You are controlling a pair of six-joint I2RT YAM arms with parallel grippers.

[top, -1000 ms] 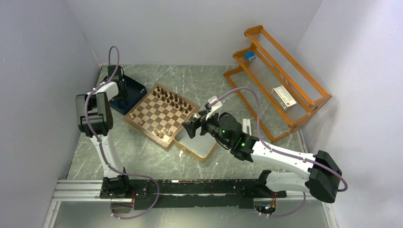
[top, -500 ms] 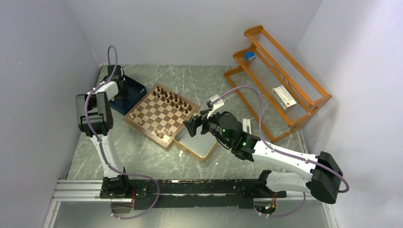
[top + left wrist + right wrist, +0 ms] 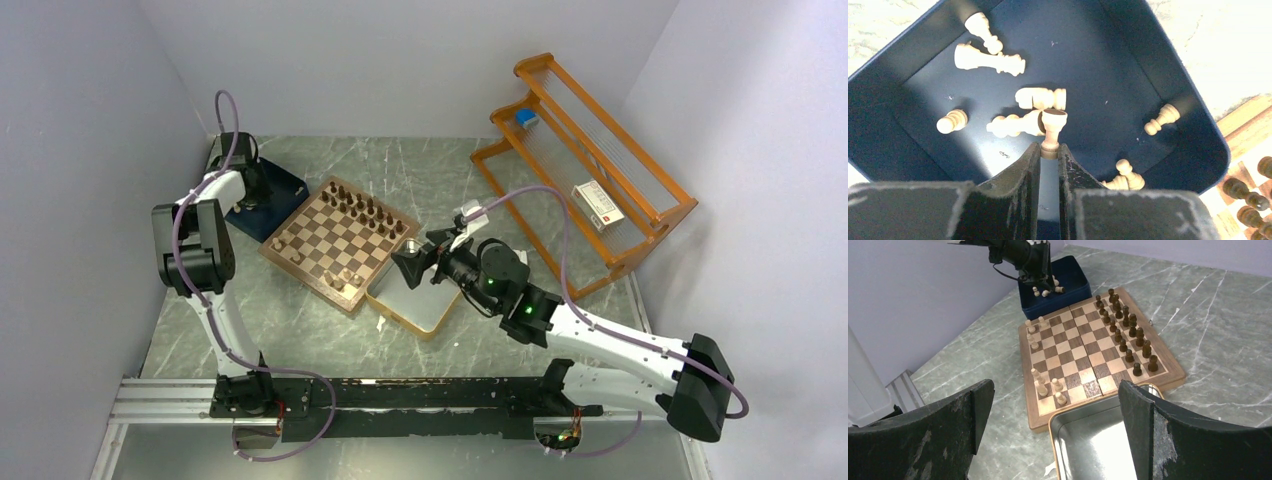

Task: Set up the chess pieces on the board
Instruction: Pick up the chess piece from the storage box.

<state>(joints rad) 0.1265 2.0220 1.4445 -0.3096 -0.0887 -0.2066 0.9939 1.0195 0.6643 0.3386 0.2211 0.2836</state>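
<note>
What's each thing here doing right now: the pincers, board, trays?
Left pincer: shut on a pale piece, inside the navy tray.
Right pincer: open, empty, above the silver tin.
Board: open flat, dark pieces lined up, few pale ones placed.
Navy tray: holds loose pale pieces.
Silver tin: nothing seen inside.

Soft, even light fills the overhead view, leaving only faint shadows on the marble table (image 3: 300, 330). In the left wrist view, the table beyond the navy tray (image 3: 1128, 60) is washed nearly white, and the pale chessmen (image 3: 1040, 98) inside the tray look slightly overexposed. Well apart from the tray, the silver tin (image 3: 1093, 440) shows a dull sheen. The fingers (image 3: 938, 440) of the right gripper (image 3: 1055, 390) look soft, perhaps out of focus.
</note>
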